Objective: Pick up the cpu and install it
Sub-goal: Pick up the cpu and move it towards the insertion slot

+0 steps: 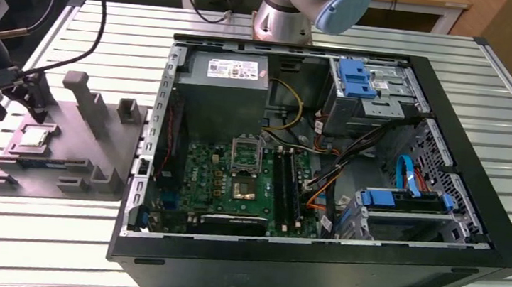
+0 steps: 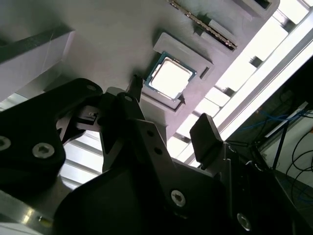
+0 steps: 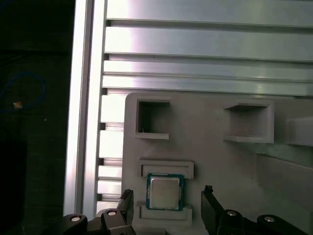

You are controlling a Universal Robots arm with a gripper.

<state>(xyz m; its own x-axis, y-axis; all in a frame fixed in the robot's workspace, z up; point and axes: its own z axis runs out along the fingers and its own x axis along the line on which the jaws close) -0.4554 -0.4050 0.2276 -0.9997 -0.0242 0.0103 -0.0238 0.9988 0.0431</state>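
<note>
The cpu [image 1: 31, 136] is a small square chip with a pale metal top, lying flat in a recess of the grey tray [image 1: 72, 171] at the exterior view's left. My gripper [image 1: 17, 108] hangs just above it. In both wrist views the cpu [image 3: 165, 192] [image 2: 170, 77] lies between my two black fingers, and the gripper [image 3: 168, 209] [image 2: 171, 113] is open with nothing held. The fingertips [image 3: 126, 204] stand apart from the chip's edges. Inside the open computer case, the black socket [image 1: 245, 187] on the green motherboard has its metal frame raised.
The tray [image 3: 205, 142] carries upright blocks [image 1: 85, 93] and square pockets [image 3: 152, 120] close to my fingers. The black computer case [image 1: 319, 271] lies open on the slatted metal table [image 1: 9, 232], with a grey power-supply box [image 1: 228, 87], cables and blue drive brackets inside. The arm's base [image 1: 289, 8] stands behind the case.
</note>
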